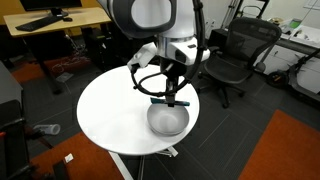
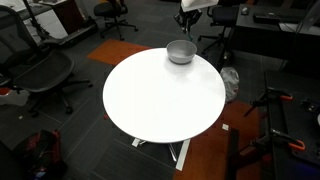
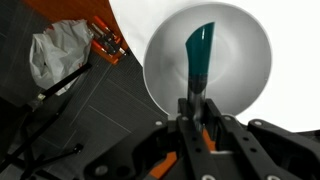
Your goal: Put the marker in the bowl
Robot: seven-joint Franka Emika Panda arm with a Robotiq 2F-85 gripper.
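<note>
Nearly done: marker held right above the bowl

Already the marker (image 3: 199,50) is pinched in the claw (image 3: 195,102). In the wrist view the two fingers are seen pressed against its middle, and its teal part sticks out over the middle of the bowl (image 3: 245,55). The shiny inside of the bowl is seen all around the teal part, and nothing else can be seen in the bowl.

In an exterior view the claw (image 1: 172,97) is seen hanging just above the bowl (image 1: 168,123), with the marker (image 1: 158,101) lying crosswise over the rim and not touching it. The bowl (image 2: 181,52) is set on the white round table (image 2: 160,105), near the table's edge.

So the picking up and the carrying can be called finished. One small step is left, it seems: the fingers must be spread so that the marker can drop into the bowl. Because the marker is held over the middle of the bowl, it should land inside. If one end were let hang past the rim, it could tip out.
</note>
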